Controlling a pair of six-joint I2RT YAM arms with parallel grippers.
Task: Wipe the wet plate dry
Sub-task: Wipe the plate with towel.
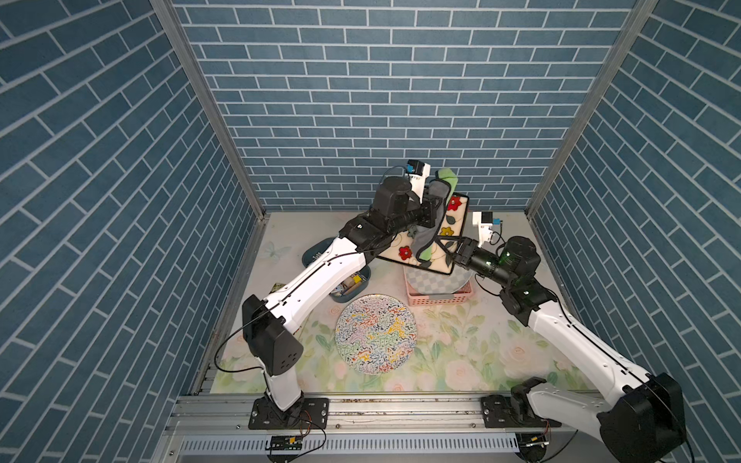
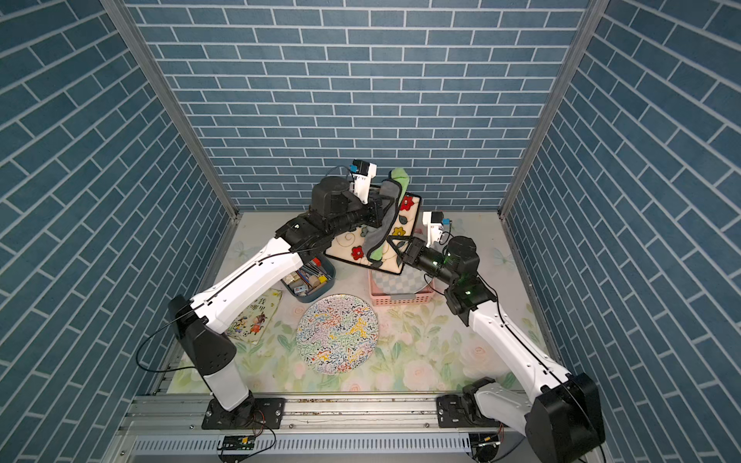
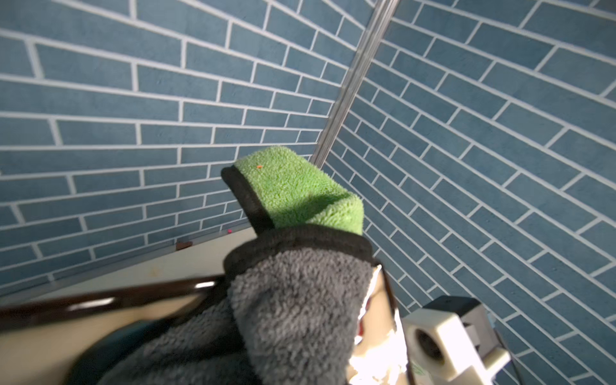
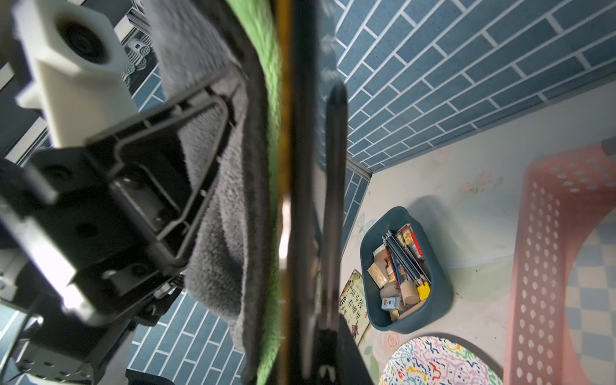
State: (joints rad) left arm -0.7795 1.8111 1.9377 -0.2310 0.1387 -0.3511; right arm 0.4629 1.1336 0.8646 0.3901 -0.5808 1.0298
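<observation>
Two pincers are clenched: the left pincer (image 1: pixel 433 206) grips the grey-green cloth (image 1: pixel 446 179) draped against the face of the square flowered plate (image 1: pixel 405 251), which the right pincer (image 1: pixel 452 245) holds by its edge, tilted in the air above the pink basket (image 1: pixel 437 299) on the bench (image 1: pixel 461 352).

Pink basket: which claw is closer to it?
Right. The right claw grips the flowery plate just above the pink basket. The left claw holds the cloth higher up and farther back.
</observation>
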